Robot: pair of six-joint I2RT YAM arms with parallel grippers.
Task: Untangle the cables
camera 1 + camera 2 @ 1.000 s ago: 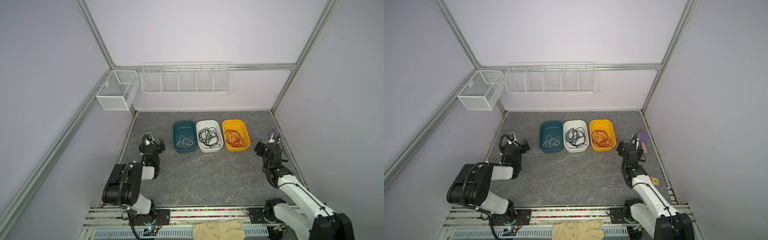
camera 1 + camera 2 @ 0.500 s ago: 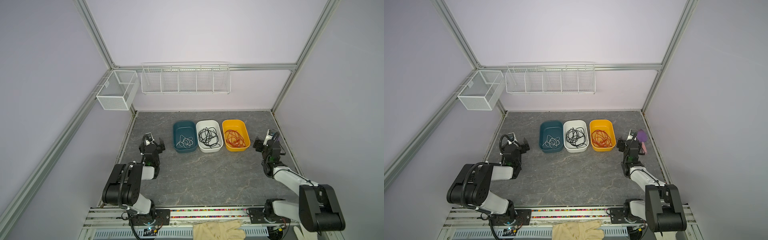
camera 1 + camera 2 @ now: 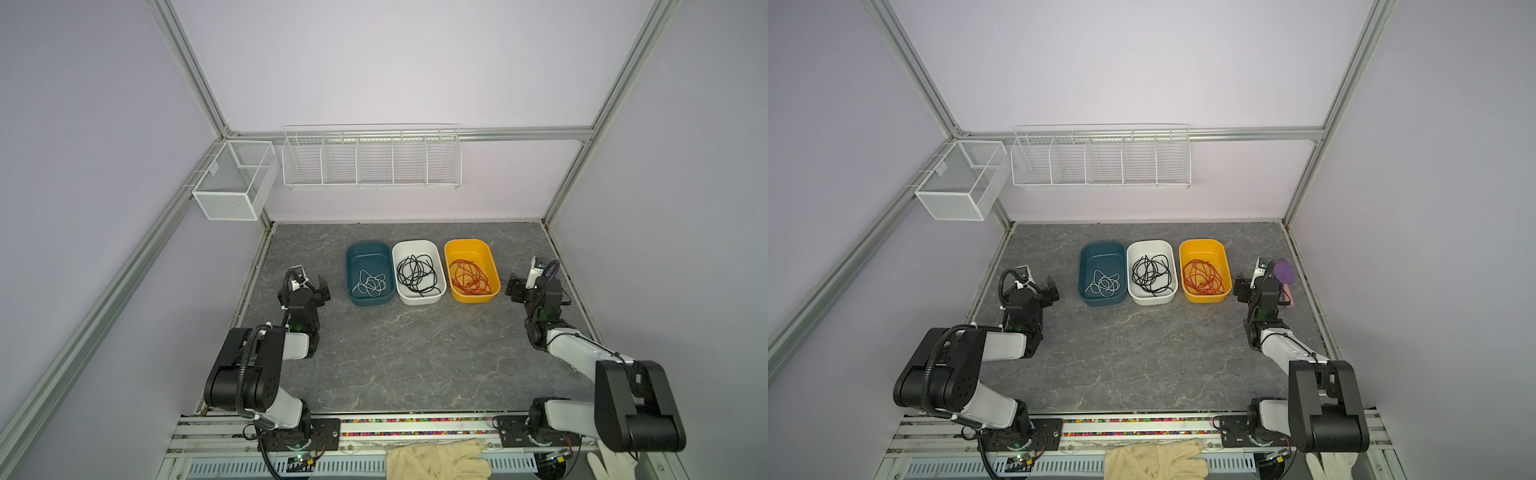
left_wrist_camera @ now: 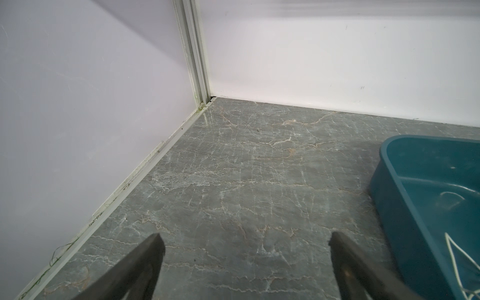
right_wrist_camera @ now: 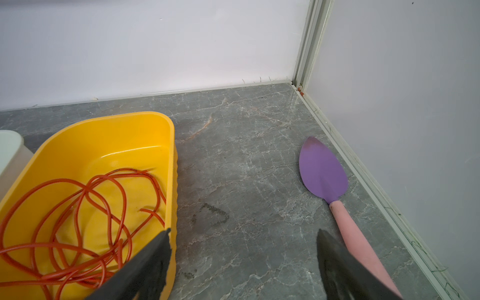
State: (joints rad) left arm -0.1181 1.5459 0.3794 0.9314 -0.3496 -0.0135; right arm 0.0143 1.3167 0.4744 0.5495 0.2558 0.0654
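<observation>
The cables lie apart in three bins in both top views. A white cable (image 3: 370,284) curls in the teal bin (image 3: 368,246). A black cable (image 3: 417,274) loops in the white bin (image 3: 415,243). A red-orange cable (image 3: 471,278) coils in the yellow bin (image 3: 467,242). My left gripper (image 3: 311,286) sits low, left of the teal bin, open and empty (image 4: 244,239). The right gripper (image 3: 525,286) is right of the yellow bin, also open and empty (image 5: 244,233). The right wrist view shows the red-orange cable (image 5: 85,207) close by.
A purple spatula (image 5: 322,174) with a pink handle lies by the right wall, beside my right gripper. Wire baskets (image 3: 372,156) hang on the back wall and a mesh box (image 3: 232,183) on the left. A cream glove (image 3: 436,459) lies on the front rail.
The right arm has folded back, its elbow rising, while its gripper stays beside the yellow bin. The left arm and the cables have not moved.
</observation>
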